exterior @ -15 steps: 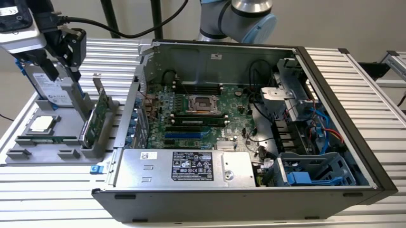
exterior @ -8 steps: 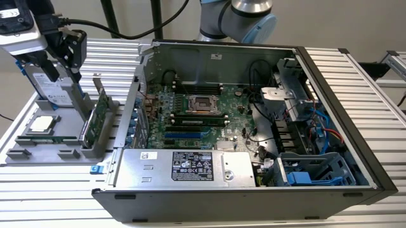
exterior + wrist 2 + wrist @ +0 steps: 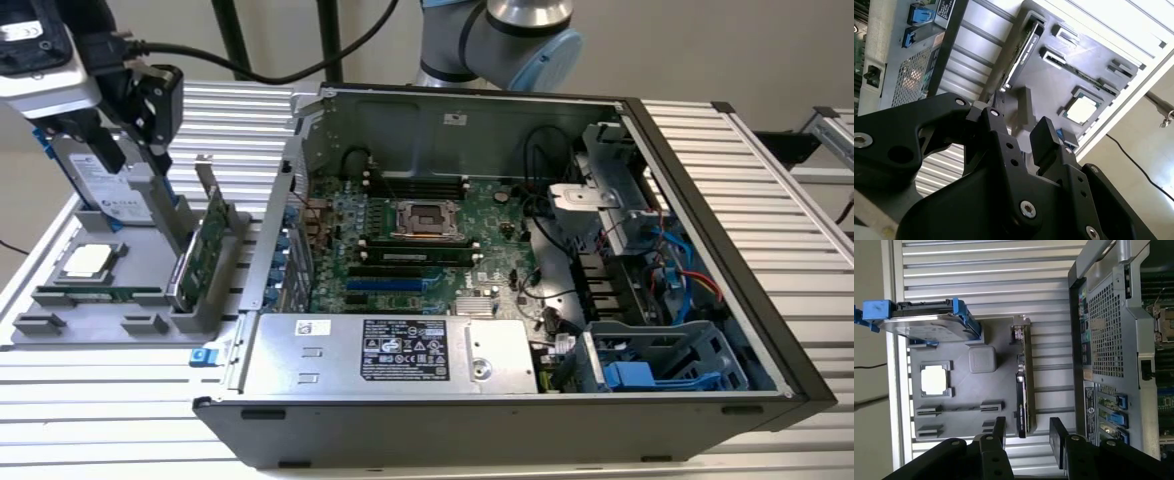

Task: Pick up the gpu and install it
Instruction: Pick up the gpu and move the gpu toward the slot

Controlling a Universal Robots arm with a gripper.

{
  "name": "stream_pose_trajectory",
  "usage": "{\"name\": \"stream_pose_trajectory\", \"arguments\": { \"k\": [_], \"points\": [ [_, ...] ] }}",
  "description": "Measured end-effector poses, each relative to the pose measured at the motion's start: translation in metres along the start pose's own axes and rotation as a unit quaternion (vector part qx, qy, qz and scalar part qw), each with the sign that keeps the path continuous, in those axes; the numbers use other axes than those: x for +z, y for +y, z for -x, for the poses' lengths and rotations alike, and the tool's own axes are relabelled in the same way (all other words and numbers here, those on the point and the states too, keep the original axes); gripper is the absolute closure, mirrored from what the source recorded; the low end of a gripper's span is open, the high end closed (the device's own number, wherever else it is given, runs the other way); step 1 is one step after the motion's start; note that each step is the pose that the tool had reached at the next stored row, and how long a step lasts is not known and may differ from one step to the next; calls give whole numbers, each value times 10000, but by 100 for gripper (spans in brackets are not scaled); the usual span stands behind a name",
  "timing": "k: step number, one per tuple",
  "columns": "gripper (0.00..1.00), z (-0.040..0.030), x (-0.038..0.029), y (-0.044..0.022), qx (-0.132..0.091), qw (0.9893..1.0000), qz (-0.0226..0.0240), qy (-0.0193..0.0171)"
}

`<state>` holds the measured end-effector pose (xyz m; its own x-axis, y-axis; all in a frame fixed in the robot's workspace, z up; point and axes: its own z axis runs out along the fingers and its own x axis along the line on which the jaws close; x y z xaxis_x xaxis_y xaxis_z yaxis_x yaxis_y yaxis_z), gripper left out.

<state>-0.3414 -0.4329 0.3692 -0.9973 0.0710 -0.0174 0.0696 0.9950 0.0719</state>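
Tool (image 3: 1028, 432) spread wide, clear of gpu (image 3: 1023, 385), upright on edge in tray (image 3: 961, 396)

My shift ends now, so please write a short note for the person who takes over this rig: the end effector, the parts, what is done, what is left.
The end effector is open and empty; it hovers above the gray tray and touches nothing.
The gpu stands on its edge in the tray, on the side toward the open computer case, not grasped.
Done: nothing that shows.
Left: the whole job, pick-up and installation.
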Motion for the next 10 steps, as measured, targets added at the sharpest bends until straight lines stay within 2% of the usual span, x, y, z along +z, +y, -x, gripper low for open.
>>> {"name": "stream_pose_trajectory", "arguments": {
  "k": [10],
  "points": [
    [0, -1, 41, -3, 0, 10000, 0, 0]
  ]
}}
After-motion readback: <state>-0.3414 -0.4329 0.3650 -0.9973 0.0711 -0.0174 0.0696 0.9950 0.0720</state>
